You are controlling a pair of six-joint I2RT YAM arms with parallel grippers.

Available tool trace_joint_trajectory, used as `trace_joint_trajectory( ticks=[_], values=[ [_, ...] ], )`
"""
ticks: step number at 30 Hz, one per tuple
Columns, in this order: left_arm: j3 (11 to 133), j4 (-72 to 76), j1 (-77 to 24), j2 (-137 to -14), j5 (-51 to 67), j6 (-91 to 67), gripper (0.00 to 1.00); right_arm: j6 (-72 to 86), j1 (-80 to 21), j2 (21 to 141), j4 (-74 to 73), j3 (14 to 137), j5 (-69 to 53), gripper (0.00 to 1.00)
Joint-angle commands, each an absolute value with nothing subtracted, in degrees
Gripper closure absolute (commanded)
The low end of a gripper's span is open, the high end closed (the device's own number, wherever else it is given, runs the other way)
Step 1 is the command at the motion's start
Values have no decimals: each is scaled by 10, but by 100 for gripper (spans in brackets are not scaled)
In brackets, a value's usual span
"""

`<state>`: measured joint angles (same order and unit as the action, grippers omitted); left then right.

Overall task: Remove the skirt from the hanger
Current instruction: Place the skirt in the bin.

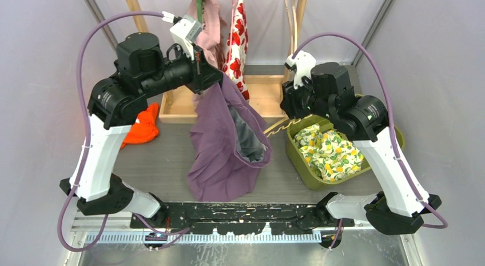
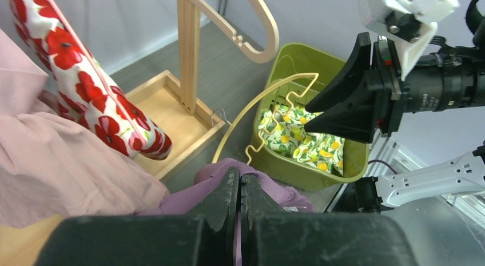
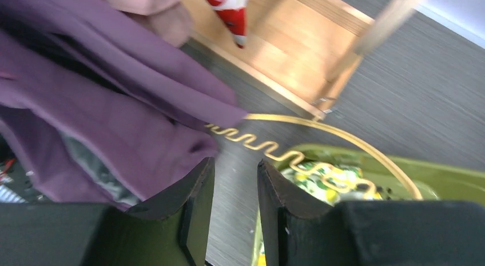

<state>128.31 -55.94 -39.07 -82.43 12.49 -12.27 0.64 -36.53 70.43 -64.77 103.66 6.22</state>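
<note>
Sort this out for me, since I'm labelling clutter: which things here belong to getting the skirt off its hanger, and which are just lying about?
Job: purple skirt; yellow hanger; left gripper, jaws shut on the skirt; right gripper, jaws open.
Lying about: green bin; lemon-print cloth; orange cloth; wooden rack; pink garment; poppy-print garment.

From above, the left hand (image 2: 239, 180) sits in plain view at upper centre, so its grip on the skirt (image 1: 223, 146) shows there. In the left wrist view the pinched bit of skirt is mostly buried under the hand. The hanger (image 3: 251, 141) shows in part between the skirt and the right gripper from above, and one end vanishes under the skirt in the right wrist view, which is blurry all over. Orange cloth (image 1: 143, 126) at left is half behind the left arm. Hanging clothes (image 1: 235, 43) run off the top edge.
</note>
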Motion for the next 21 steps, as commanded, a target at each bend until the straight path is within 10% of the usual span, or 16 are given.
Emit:
trace_joint_trajectory(
  ticks=[1, 21],
  values=[
    [1294, -463, -394, -817, 149, -143, 100, -12, -366, 696, -556, 1034, -77, 61],
    [1299, -460, -405, -854, 145, -136, 100, -9, -450, 752, -424, 1030, -164, 53]
  ],
)
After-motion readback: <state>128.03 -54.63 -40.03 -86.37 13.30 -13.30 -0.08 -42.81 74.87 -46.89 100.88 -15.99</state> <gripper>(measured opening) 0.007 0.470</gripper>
